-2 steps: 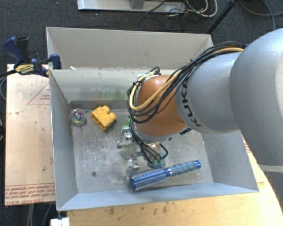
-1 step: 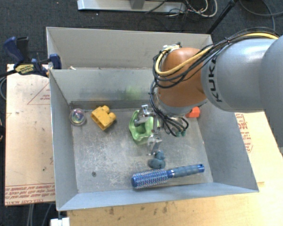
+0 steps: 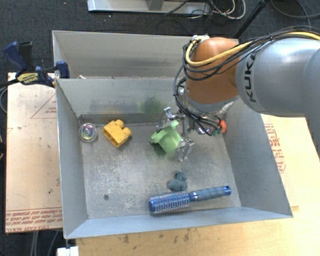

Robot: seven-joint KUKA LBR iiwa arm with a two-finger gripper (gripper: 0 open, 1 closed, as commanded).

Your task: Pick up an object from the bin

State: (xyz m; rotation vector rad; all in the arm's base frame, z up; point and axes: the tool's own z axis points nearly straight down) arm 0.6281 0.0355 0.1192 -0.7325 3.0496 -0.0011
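Bin [image 3: 96,185]: grey sheet metal, matt, floor scuffed and speckled. Blue hairbrush [image 3: 189,198], near edge: plastic, slight sheen, bristly head. Yellow block [image 3: 116,133], far left: smooth plastic. Small ball [image 3: 88,132] beside it: glossy, iridescent. Green toy [image 3: 168,138], centre: matt. Orange wrist cover [image 3: 213,71]: smooth, glossy

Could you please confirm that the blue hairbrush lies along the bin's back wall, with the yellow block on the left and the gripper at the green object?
The blue hairbrush lies along the front wall of the bin, low in the camera view, not the back wall. The yellow block is indeed on the left and the gripper at the green object.
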